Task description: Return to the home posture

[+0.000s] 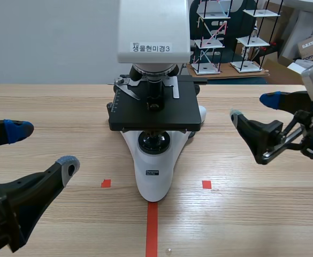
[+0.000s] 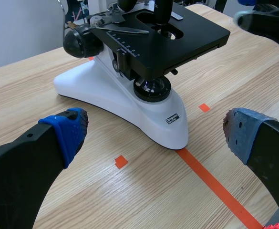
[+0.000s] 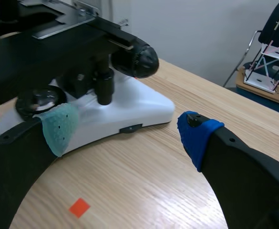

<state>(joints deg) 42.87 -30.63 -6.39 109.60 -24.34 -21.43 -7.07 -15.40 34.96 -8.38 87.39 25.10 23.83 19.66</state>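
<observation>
— Why does nothing touch the microscope [image 1: 153, 115]?

— It needs no holding, I'd judge. It stands mid-table [image 1: 252, 214], its base tip at the end of the tape line [image 1: 152, 227]. The left gripper [image 1: 44, 148] hangs low at its own side, fingers spread with nothing between them. The right gripper [image 1: 252, 108] mirrors it, also spread and bare.

— So home is close?

— Probably, though too little of either arm shows to judge its full pose.
</observation>
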